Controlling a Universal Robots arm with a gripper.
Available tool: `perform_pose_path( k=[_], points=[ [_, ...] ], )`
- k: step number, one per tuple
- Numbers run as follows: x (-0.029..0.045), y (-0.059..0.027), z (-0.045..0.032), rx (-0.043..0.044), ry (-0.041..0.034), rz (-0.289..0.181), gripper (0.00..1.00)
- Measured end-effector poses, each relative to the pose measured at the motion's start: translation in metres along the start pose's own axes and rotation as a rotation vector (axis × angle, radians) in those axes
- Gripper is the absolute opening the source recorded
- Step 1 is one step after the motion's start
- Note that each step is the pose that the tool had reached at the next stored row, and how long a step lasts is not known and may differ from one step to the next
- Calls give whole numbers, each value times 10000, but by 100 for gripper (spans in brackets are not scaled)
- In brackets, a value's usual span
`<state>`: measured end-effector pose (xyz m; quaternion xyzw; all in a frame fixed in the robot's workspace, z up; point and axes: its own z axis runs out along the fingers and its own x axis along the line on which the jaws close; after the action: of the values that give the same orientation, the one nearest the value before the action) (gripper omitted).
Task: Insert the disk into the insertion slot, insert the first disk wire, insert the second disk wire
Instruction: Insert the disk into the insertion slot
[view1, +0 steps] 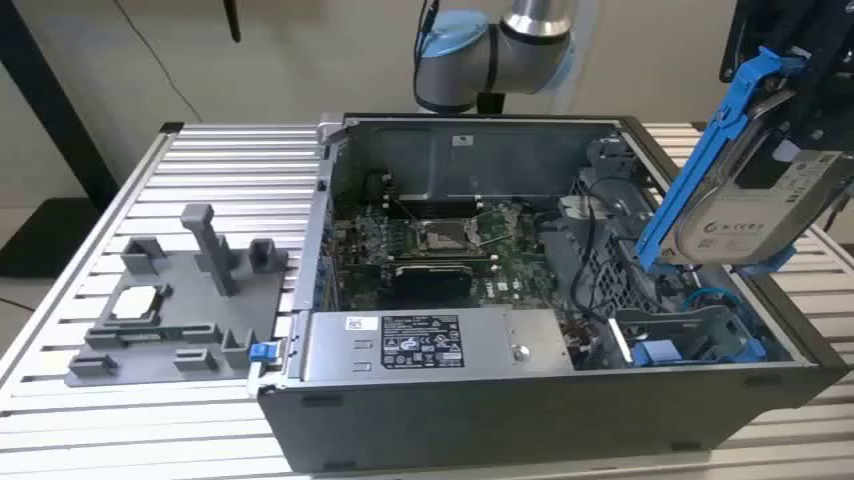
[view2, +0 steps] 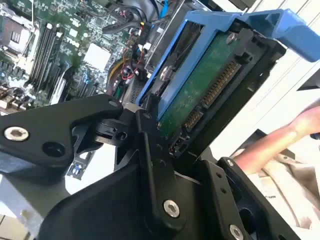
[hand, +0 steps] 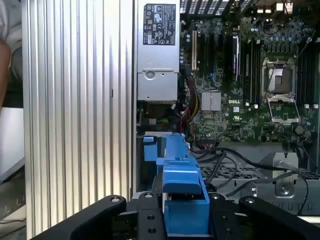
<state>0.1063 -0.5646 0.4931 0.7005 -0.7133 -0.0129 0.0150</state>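
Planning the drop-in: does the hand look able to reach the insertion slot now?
Probably yes: the hand holds the disk above the insertion slot, its top open; black cables lie beside it.

Disk (view1: 747, 205): silver-grey drive with a white printed label, framed by a bright blue carrier.
Disk pose: steeply tilted on end, raised above the case's corner at the exterior view's right.
Insertion slot (view1: 694, 325): grey sheet-metal bay with blue tabs, directly below, not yet filled.

The arm (view1: 497, 45) is round, silver and light blue. The claw (hand: 184, 217) is black with shiny silver screws (view2: 171, 208).
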Motion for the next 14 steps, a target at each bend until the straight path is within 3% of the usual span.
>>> perform_pose_path(
  k=[14],
  points=[
    [0, -1, 32, 2, 106, 4, 0]
  ],
)
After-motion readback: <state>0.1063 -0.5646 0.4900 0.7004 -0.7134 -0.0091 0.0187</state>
